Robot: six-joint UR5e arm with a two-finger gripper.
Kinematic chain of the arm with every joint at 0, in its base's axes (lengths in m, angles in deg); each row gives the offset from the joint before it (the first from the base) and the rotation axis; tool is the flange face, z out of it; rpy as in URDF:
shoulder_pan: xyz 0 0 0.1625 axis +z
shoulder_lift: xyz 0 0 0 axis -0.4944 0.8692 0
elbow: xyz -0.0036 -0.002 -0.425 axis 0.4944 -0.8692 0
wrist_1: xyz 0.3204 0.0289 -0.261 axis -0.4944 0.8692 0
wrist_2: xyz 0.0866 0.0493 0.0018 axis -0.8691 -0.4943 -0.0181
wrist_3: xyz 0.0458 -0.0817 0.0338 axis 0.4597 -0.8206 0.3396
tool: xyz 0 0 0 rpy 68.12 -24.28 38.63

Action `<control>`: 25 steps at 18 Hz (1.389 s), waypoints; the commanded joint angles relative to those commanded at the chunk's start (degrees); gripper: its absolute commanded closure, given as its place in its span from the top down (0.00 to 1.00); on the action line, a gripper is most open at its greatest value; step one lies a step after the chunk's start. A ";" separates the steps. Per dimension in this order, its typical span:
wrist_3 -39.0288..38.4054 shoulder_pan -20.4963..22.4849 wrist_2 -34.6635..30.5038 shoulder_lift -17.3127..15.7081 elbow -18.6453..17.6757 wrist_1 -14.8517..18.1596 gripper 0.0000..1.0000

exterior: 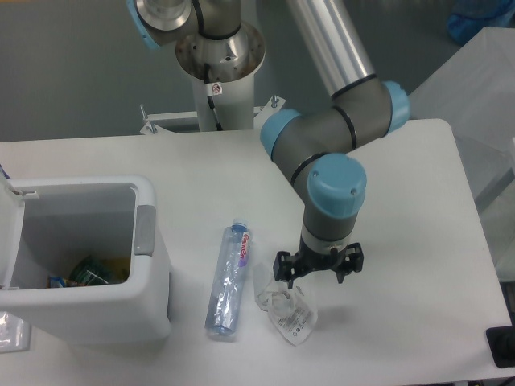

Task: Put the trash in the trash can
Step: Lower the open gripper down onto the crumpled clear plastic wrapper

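Just below the claw [317, 272], nearest the camera, the crumpled clear wrapper [287, 305] lies flat on the white bench [418, 322], printed label end toward the front edge, long axis slanting from upper left to lower right. Claw spread wide, fingers pointing down, holding nothing; its left-image finger sits right over the wrapper's top edge, contact unclear. Left of the claw, the clear bottle [229, 279] lies on its side, long axis nearly front-to-back, slightly tilted; the red-pink label band end points away from the camera, the other end toward the front edge. Bottle and wrapper close, seemingly apart. Far left of the claw, the white trash can [153, 289] stands open, lid [10, 233] swung off to its left, grey latch [145, 230] facing the bottle, some coloured stuff inside. Behind the claw, arm's blue-capped joints rise to the base.
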 joint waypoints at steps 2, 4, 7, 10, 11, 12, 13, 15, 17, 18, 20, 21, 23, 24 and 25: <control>-1.58 -1.23 -0.17 0.96 0.09 0.00 1.00; -2.12 -1.50 -0.62 1.58 0.00 0.09 1.00; -2.03 -2.28 -0.62 2.28 -0.17 -0.09 1.00; -2.03 -2.46 -0.88 3.34 -0.17 -0.44 1.00; -1.94 -2.46 -0.97 3.34 -0.18 -0.88 1.00; -1.94 -2.46 -0.97 3.43 -0.18 -1.66 1.00; -1.94 -2.46 -1.05 3.60 -0.26 -2.11 1.00; -1.85 -2.46 -1.14 3.78 -0.44 -2.29 1.00; -1.77 -2.37 -1.06 3.78 -0.53 -2.46 1.00; -1.85 -2.37 -1.14 3.87 -0.53 -2.46 0.98; -1.94 -2.37 -1.14 4.13 -0.70 -2.55 0.93; -1.94 -2.46 -1.14 4.13 -0.79 -2.55 0.91; -1.94 -2.46 -1.67 4.05 -1.14 -2.55 0.84; -1.94 -2.46 -2.10 4.04 -1.23 -2.55 0.78; -1.94 -2.46 -2.37 4.04 -1.23 -2.55 0.70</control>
